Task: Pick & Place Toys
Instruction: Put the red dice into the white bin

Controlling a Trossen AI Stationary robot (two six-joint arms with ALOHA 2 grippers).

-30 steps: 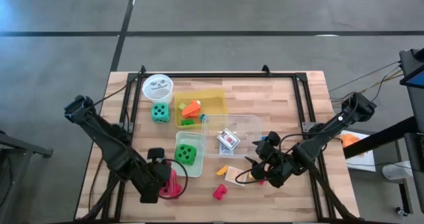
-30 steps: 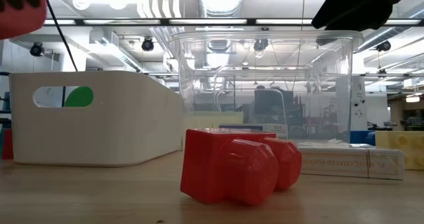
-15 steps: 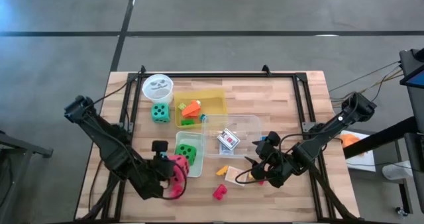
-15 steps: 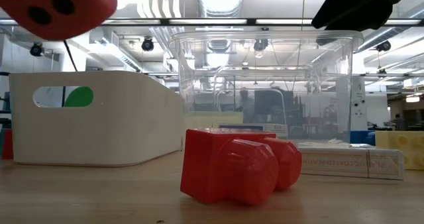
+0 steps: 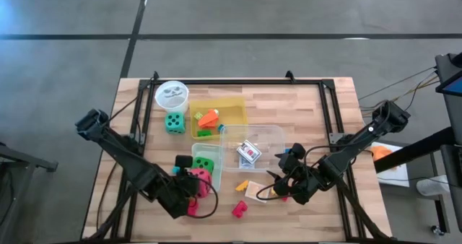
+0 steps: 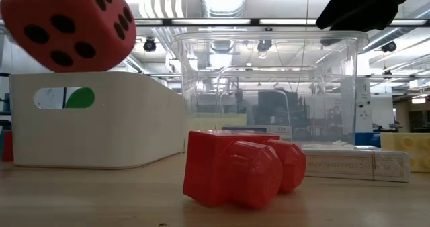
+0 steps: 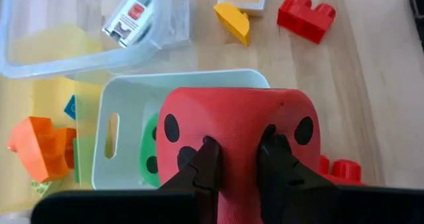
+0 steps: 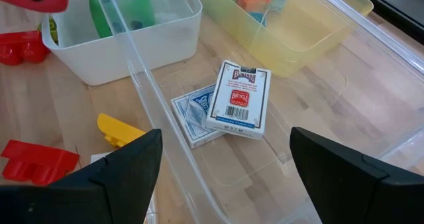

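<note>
My left gripper [image 5: 189, 189] is shut on a red dotted die [image 5: 197, 179] and holds it in the air at the near edge of the white bin [image 5: 193, 151]; the die shows high in the low view [image 6: 67, 27]. A green die [image 7: 150, 151] lies in that bin. My right gripper [image 8: 225, 184] is open and empty above the clear box [image 5: 268, 137], where two card packs [image 8: 240, 98] lie. A teal die [image 5: 174, 123], a red block [image 5: 238, 210] and a yellow block [image 5: 242, 185] rest on the table. My left gripper pinches the red die between its two fingers [image 7: 209, 163]. The fingers sit close together on the die's dotted face [image 7: 240, 128], which is wider than the gap and dents in around them. The die is lifted clear of the table, tilted.
A white round cup [image 5: 172, 94] stands at the far left. A yellow tray [image 5: 232, 105] with orange and green blocks stands behind the bin. A flat pack [image 5: 257, 192] lies near the right gripper. Another red block [image 7: 339, 172] lies below the die.
My left gripper has carried the red die toward the table's right and far side, closer to the white bin. In the low view the die has come in from the top left corner and turned. The right arm has kept still.
</note>
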